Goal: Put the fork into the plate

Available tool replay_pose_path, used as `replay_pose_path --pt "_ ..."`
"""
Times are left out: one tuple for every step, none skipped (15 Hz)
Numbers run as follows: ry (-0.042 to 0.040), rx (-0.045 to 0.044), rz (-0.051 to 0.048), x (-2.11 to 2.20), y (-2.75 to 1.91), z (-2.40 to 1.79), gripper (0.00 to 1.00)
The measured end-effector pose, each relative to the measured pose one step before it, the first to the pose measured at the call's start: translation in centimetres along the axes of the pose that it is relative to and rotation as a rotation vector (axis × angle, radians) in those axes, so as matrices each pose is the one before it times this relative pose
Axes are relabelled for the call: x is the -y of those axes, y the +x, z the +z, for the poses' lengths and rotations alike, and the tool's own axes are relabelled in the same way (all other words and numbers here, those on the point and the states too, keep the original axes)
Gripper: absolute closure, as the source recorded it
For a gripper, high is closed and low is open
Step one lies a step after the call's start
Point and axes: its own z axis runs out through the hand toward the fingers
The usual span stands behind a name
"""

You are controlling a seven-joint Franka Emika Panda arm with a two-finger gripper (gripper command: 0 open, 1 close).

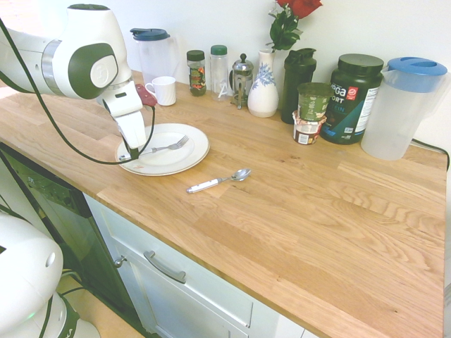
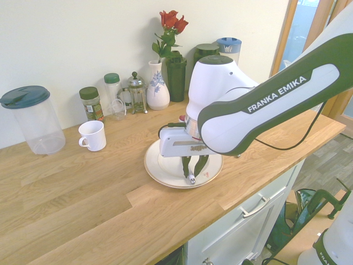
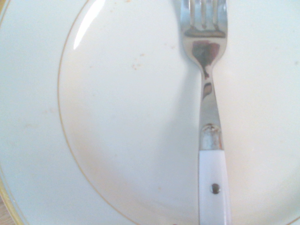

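White handle and all, can see the fork [image 3: 213,173] on the plate [image 1: 184,163], with the pincer [image 2: 191,174] over it, but cannot tell its grip.

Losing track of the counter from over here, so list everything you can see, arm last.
fork: one, silver with white handle, over the plate, at the gripper
plate: one, cream-white, on the counter
spoon: one, silver with white handle, beside the plate
mug: one, white, behind the plate
pitchers: two, clear, blue lids, one at each end of the back row
jar: one, green lid, back row
bottle: one, clear, green lid, back row
French press: one, glass and metal, back row
vase: one, white and blue, holding red roses
shaker, tub, cups: dark, right of the vase in the first exterior view
arm: one, white and dark green
gripper: one, dark fingers, over the plate
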Motion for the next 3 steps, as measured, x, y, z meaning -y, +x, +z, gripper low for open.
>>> replay_pose_path --pt "0.00560 -0.00076 0.00008 0.205 0.056 -0.206 0.00" --pt "0.00987 -0.00071 0.00077 0.376 0.094 -0.397 0.00" --pt "0.01118 -0.00135 0.00155 0.435 0.149 -0.517 0.00"
